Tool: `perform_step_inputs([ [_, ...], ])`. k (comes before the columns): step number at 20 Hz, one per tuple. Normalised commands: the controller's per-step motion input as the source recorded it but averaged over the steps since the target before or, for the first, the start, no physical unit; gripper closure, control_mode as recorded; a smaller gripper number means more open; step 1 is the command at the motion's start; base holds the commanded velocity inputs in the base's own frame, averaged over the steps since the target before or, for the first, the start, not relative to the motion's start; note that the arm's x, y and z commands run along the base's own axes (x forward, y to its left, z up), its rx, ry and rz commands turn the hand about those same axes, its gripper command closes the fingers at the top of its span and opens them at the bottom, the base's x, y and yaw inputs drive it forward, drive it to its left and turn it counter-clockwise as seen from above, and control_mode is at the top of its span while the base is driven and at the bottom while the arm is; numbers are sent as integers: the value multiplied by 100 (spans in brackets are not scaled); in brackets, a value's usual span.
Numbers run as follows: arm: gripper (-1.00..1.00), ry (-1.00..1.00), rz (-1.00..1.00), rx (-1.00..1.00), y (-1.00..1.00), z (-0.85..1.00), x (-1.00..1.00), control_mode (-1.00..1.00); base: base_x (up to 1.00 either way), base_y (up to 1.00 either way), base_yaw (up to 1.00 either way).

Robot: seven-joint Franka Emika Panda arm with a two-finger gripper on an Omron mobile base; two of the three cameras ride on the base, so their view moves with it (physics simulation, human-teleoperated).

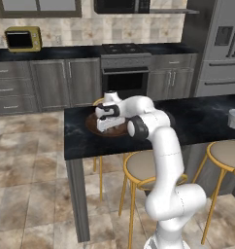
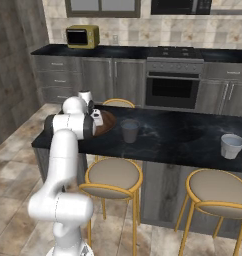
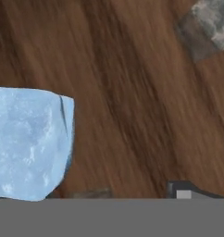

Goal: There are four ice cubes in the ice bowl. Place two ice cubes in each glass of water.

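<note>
Jaws [image 3: 137, 192] wide, low in the bowl [image 3: 132, 92]; 1 cube [image 3: 28, 143] at 9 o'clock, ungripped; glasses [image 2: 129, 131] hold water.

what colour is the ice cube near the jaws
Pale blue-white, translucent ice cube against the brown wooden ice bowl; clearest in the hand view.
</note>
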Motion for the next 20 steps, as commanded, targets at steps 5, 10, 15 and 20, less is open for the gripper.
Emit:
perform_step_inputs([
  [5,100,0,0,0,1,-10,0,-100,0,0,0],
  [10,100,0,0,0,0,0,-15,-100,0,0,0],
  [15,100,-12,-5,2,-3,62,-55,-100,0,0,0],
  [20,100,-19,-14,4,-54,97,-86,-100,0,0,0],
])
